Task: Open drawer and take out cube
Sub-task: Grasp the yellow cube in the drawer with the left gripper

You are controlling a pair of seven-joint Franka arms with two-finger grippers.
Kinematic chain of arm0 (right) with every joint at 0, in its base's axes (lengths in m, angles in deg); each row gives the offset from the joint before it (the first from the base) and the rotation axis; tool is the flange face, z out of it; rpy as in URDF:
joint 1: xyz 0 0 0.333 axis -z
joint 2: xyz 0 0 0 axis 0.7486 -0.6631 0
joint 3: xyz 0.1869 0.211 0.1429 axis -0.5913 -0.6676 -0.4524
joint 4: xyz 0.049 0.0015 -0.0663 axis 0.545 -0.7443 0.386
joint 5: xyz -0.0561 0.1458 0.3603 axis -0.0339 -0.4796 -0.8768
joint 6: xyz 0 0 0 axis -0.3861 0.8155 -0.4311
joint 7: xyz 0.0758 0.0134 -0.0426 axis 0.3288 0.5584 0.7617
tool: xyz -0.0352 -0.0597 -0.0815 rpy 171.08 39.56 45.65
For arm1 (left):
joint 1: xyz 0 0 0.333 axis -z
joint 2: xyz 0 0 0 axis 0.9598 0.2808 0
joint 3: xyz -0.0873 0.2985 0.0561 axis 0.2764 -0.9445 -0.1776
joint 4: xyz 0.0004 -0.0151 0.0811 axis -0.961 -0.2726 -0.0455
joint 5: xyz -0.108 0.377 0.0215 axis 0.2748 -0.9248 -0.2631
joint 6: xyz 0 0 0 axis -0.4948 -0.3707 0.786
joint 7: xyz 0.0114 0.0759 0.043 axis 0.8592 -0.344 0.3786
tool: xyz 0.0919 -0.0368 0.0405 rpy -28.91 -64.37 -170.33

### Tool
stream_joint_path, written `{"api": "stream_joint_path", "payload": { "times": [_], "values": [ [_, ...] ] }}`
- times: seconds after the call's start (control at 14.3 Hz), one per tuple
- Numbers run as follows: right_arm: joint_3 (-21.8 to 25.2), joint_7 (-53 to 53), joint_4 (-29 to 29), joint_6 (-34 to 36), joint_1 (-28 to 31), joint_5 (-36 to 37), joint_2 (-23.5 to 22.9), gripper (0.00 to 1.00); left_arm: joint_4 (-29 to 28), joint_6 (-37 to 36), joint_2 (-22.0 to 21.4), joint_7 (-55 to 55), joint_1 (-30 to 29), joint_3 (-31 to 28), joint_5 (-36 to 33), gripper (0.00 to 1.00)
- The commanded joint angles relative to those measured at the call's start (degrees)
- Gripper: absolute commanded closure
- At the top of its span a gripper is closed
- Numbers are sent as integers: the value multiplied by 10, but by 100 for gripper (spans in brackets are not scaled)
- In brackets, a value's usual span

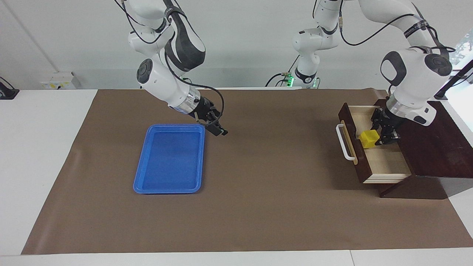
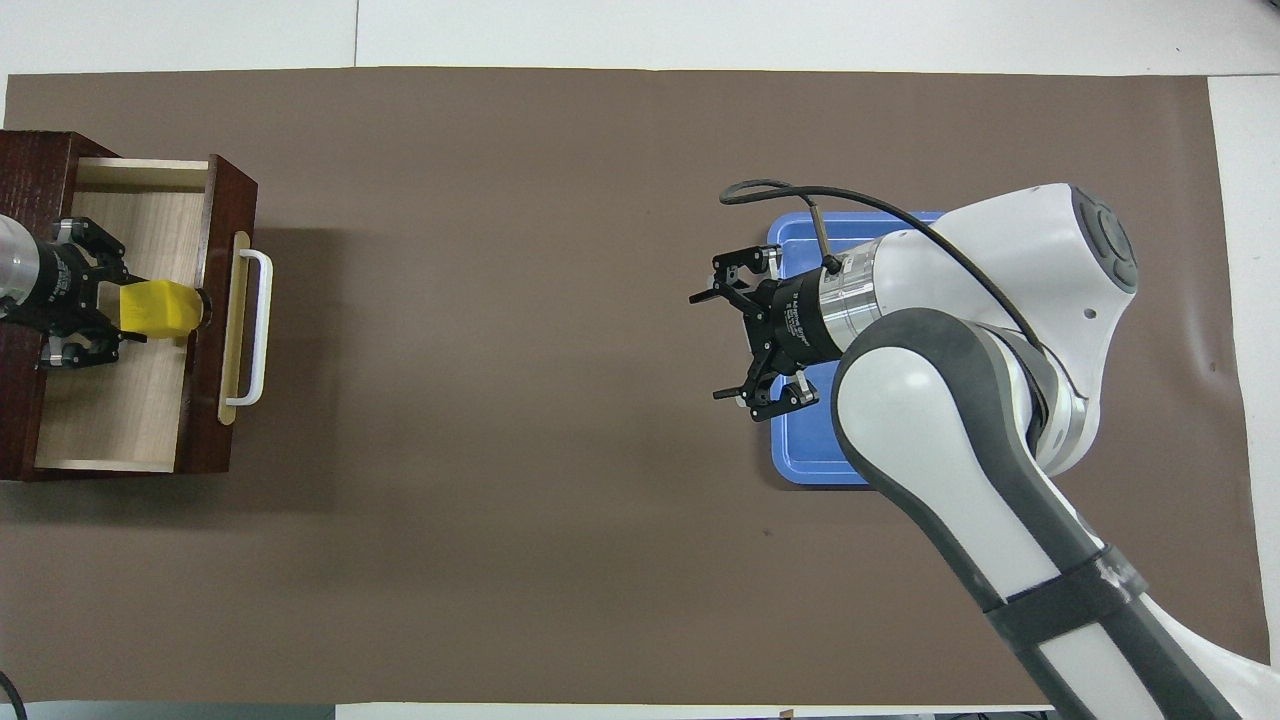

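Blue tray [image 1: 168, 159] half-hidden under spread right pincer [image 1: 218, 129]; left pincer [image 1: 386, 138] pinching cube [image 1: 369, 138].

The drawer [image 1: 373, 147] stands pulled out of its box [image 1: 436, 147] at the left arm's end – the cube [image 1: 369, 139] inside it, seemingly between the left gripper's [image 1: 386, 138] fingers; the tray [image 1: 170, 159] lies well apart, toward the right arm's end, the right gripper [image 1: 216, 127] over the mat [image 1: 266, 184] just beside it

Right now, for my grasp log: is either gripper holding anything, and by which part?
The left gripper, in the open drawer, grips the cube by its sides. The right gripper holds nothing.
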Motion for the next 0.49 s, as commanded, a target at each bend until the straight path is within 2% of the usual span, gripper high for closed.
{"api": "stream_joint_path", "payload": {
  "times": [0.0,0.21,0.42],
  "values": [
    [-2,-4,-5,-11,1,-13,6,0,140,-104,46,-4,8,3,-4,100],
    [-2,-5,-2,-11,1,-13,4,0,184,-138,67,-37,78,1,5,100],
    [-2,-6,5,-15,2,-15,2,0,185,-145,69,-93,132,1,4,100]
  ]
}}
